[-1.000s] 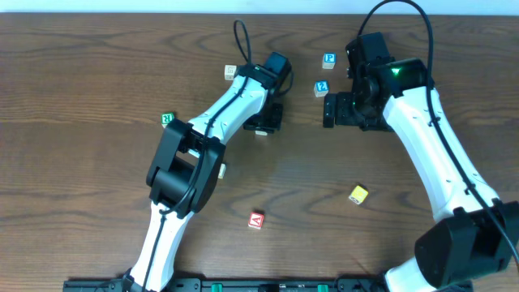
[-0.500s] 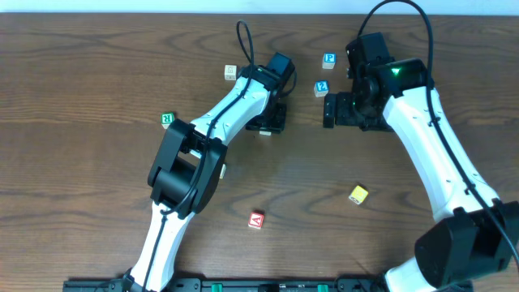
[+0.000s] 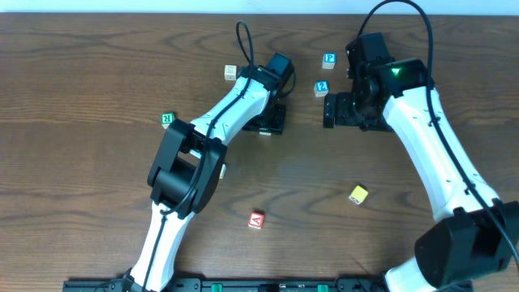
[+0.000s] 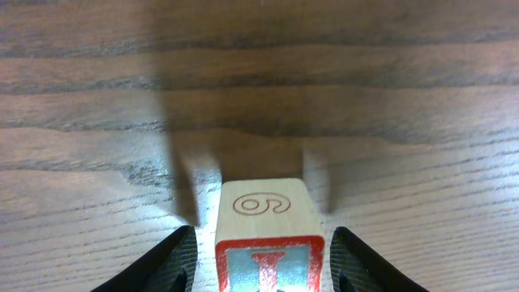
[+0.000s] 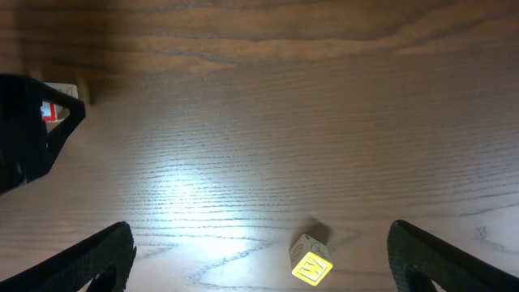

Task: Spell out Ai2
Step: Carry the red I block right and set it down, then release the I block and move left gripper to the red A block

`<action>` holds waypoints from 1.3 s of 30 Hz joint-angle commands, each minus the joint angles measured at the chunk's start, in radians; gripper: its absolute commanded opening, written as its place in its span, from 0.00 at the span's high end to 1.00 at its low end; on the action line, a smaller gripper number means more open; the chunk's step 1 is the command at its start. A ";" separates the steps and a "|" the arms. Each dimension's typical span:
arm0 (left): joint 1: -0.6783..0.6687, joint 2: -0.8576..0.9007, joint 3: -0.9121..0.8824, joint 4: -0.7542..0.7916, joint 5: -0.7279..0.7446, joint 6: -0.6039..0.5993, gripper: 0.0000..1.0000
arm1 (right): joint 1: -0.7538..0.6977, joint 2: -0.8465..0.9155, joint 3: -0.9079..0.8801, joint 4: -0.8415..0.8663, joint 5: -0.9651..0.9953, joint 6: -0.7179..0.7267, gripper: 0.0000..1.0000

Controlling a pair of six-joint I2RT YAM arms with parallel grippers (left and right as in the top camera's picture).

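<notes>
The I block (image 4: 263,207), wood with a red-framed I on top and a 6 on one side, sits on the table between the fingers of my left gripper (image 4: 259,253). The gripper is open, with a gap on each side of the block. In the overhead view the left gripper (image 3: 266,123) is at the table's back middle. The red A block (image 3: 256,220) lies near the front. The blue 2 block (image 3: 322,88) lies just beyond my right gripper (image 3: 328,112). The right gripper (image 5: 259,251) is open wide and empty.
A yellow W block (image 3: 358,194) lies right of centre and also shows in the right wrist view (image 5: 312,264). A blue P block (image 3: 328,59), a beige block (image 3: 230,72) and a green block (image 3: 167,119) lie around the back of the table.
My left gripper has shifted slightly to the right around the I block. The right arm has not moved.
</notes>
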 commanded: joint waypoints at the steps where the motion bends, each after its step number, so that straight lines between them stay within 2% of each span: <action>1: 0.008 -0.069 -0.005 -0.014 -0.019 0.030 0.44 | 0.000 -0.006 -0.008 -0.003 0.011 0.006 0.01; 3: 0.009 -0.108 -0.005 -0.025 -0.028 0.042 0.42 | 0.000 -0.006 -0.008 -0.003 0.011 0.006 0.01; 6: 0.008 -0.185 -0.005 -0.053 -0.030 0.105 0.33 | 0.000 -0.006 -0.008 -0.009 0.010 0.006 0.01; 10: 0.007 -0.348 -0.005 -0.117 -0.102 0.163 0.11 | 0.000 -0.015 -0.008 -0.001 0.011 0.006 0.01; 13: 0.007 -0.491 -0.005 -0.152 -0.165 0.195 0.02 | 0.000 -0.031 -0.008 0.012 0.011 0.006 0.01; 18: 0.007 -0.726 -0.005 -0.225 -0.190 0.283 0.05 | 0.000 -0.068 -0.008 0.005 0.011 0.006 0.01; 22: 0.007 -0.881 -0.005 -0.422 -0.190 0.306 0.05 | 0.000 -0.123 -0.008 -0.014 0.011 0.006 0.01; 26: 0.006 -1.009 -0.005 -0.592 -0.191 0.219 0.05 | 0.000 -0.220 -0.008 -0.023 0.011 0.006 0.01; 32: -0.049 -1.276 -0.014 -0.619 -0.239 0.121 0.05 | 0.000 -0.374 -0.008 -0.065 0.010 0.006 0.01; 36: -0.056 -1.448 -0.123 -0.645 -0.248 0.064 0.05 | 0.000 -0.419 -0.008 -0.087 0.010 0.007 0.01; 39: -0.056 -1.555 -0.281 -0.629 -0.250 0.025 0.05 | 0.000 -0.428 -0.008 -0.100 0.010 0.007 0.01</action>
